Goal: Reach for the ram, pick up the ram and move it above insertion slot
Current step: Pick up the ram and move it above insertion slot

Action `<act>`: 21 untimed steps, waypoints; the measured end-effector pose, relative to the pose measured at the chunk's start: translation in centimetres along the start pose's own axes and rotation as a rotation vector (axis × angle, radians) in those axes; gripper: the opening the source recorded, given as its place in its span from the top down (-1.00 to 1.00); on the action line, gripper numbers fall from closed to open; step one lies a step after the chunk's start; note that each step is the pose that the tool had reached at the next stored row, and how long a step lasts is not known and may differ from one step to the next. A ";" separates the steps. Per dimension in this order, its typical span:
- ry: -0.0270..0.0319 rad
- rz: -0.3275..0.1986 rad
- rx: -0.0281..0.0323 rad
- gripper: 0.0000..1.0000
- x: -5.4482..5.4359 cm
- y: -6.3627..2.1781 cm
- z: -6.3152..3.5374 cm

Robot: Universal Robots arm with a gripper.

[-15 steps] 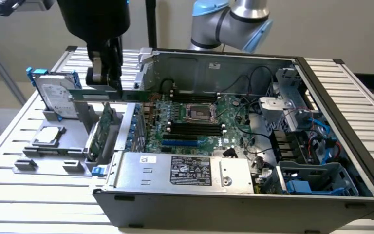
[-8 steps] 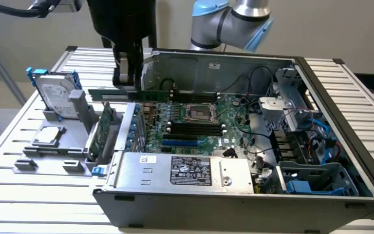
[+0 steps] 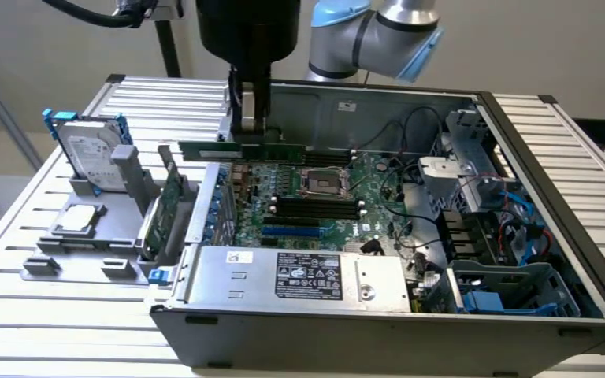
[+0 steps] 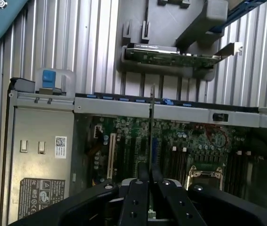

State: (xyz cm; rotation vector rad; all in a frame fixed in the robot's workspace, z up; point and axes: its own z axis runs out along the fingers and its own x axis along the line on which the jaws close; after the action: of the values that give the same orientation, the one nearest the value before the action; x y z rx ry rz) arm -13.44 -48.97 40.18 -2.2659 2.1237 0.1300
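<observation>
Labels: a white sticker with black print sits on the grey power supply [image 3: 297,277] at the near edge of the open computer case [image 3: 586,260] — its text is too small to read. The hard drive [image 3: 94,157] standing in the grey rack at the exterior view's left carries a pale label, also unreadable.

Arm pose: the arm comes down from above, black gripper [image 3: 250,130] pointing straight down over the far side of the motherboard [image 3: 313,201]. Jaws pressed onto the ram [image 3: 245,150] — held level, lengthwise, in the air above the board, clear of the black memory slots [image 3: 313,209]. In the wrist view the stick [image 4: 151,122] appears edge-on between the fingers [image 4: 140,200].
</observation>
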 end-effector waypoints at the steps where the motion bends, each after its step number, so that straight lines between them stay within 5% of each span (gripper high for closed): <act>1: 0.0000 0.000 0.0000 0.73 -0.2 -0.36 0.02; 21: 0.0001 0.000 0.0000 0.73 -5.1 -6.58 0.91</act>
State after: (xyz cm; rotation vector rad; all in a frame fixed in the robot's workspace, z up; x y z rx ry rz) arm -7.23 -43.34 39.49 -2.2659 2.1237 0.1299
